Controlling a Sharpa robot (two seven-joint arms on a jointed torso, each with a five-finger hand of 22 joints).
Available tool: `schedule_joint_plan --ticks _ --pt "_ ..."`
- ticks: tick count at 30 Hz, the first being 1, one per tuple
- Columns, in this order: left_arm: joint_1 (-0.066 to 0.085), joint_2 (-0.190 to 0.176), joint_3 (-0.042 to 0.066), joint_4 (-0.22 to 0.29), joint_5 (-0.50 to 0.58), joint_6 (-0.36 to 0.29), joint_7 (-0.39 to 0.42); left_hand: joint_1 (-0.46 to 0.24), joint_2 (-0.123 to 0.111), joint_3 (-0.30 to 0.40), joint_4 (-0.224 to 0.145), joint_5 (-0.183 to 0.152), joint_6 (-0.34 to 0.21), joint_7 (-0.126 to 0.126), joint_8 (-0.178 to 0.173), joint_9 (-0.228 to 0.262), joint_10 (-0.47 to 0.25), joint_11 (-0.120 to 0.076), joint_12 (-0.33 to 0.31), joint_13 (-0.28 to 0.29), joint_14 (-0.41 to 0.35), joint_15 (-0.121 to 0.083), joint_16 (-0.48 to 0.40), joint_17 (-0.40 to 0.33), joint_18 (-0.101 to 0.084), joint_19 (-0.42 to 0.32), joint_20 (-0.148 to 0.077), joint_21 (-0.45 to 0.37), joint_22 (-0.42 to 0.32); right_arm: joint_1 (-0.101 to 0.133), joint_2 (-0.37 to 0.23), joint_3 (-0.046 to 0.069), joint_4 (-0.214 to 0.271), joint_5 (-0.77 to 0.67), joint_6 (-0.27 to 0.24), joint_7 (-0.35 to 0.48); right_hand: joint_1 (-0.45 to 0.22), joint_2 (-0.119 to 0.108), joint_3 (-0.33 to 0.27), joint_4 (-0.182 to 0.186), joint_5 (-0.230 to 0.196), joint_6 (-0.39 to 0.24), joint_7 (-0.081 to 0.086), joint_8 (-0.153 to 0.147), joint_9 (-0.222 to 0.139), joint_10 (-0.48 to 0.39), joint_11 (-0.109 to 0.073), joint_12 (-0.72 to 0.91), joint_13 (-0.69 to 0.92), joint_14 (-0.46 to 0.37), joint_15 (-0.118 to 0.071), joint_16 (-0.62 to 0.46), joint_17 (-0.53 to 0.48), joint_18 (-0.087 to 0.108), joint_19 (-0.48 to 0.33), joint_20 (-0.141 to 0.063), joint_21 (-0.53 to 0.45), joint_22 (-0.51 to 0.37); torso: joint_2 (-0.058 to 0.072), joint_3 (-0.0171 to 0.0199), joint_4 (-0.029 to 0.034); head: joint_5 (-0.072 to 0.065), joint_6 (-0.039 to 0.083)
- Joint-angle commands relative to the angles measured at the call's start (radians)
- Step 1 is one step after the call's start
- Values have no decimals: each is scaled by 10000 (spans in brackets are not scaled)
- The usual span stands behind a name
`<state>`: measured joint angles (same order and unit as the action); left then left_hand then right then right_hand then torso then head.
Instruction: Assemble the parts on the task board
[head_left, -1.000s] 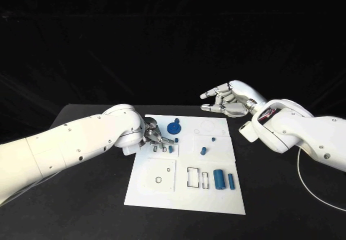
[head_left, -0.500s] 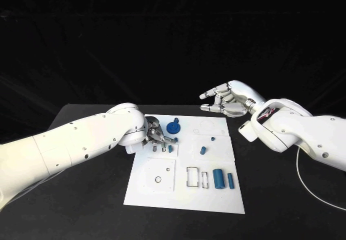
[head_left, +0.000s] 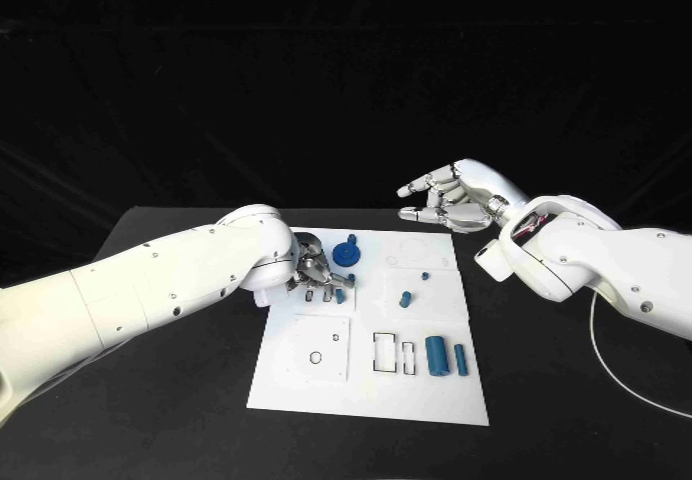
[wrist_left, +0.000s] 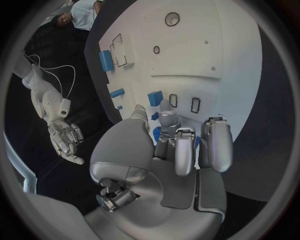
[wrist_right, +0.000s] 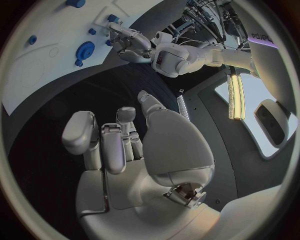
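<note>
The white task board (head_left: 378, 385) lies in the middle of the table. My left hand (head_left: 317, 275) hovers over its far left part, fingers curled down by two small slots (wrist_left: 195, 104) and a small blue piece (head_left: 340, 295). In the left wrist view blue shows behind the left hand's (wrist_left: 181, 145) fingers; whether they grip it is unclear. A blue gear with a peg (head_left: 348, 254) stands just beyond that hand. My right hand (head_left: 450, 205) hangs beyond the board's far edge, fingers apart, holding nothing; the right wrist view shows the right hand (wrist_right: 125, 145) the same way.
Two blue cylinders (head_left: 436, 356) lie side by side near the board's near right corner, beside rectangular cut-outs (head_left: 387, 353). Another small blue piece (head_left: 407, 298) lies mid-board. A square plate with holes (head_left: 315, 350) sits at the near left. Black table (head_left: 173, 400) surrounds the board.
My left hand has crept slightly to the right, staying over the slots. The right hand has stayed still. The parts lie as before.
</note>
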<state>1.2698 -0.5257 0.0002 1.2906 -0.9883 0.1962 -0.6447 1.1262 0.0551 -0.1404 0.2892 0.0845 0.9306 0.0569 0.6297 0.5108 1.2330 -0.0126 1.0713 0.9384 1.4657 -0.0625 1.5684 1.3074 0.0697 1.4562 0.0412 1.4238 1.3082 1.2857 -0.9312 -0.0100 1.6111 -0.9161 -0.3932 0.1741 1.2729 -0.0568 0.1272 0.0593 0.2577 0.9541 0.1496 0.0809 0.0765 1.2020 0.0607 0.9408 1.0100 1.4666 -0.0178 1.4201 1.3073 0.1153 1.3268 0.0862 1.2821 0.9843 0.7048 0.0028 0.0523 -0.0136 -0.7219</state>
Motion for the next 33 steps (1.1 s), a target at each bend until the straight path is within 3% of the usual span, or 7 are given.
schedule_joint_plan --ticks 1,33 --pt "11 47 -4 -22 29 289 -8 115 16 -49 -18 34 -98 -5 40 14 59 5 53 9 1051 -87 24 2634 -173 80 -16 65 50 1 20 1 -10 -16 127 -31 12 -27 -24 -13 42 69 -18 62 -10 -19 -23 -62 -8 525 -20 -59 217 -46 -35 -27 -41 -11 5 1 -2 0 -21" --pt "6 195 -74 -130 78 478 10 556 131 39 -51 43 -159 -44 221 333 163 -29 214 201 1051 -111 24 2634 -204 141 -36 161 233 -2 106 -2 -81 6 187 -27 -29 -8 -48 16 68 96 -23 77 -8 -12 -27 -66 -21 527 -22 -63 217 -46 -33 -30 -45 -15 4 -3 4 10 -103"
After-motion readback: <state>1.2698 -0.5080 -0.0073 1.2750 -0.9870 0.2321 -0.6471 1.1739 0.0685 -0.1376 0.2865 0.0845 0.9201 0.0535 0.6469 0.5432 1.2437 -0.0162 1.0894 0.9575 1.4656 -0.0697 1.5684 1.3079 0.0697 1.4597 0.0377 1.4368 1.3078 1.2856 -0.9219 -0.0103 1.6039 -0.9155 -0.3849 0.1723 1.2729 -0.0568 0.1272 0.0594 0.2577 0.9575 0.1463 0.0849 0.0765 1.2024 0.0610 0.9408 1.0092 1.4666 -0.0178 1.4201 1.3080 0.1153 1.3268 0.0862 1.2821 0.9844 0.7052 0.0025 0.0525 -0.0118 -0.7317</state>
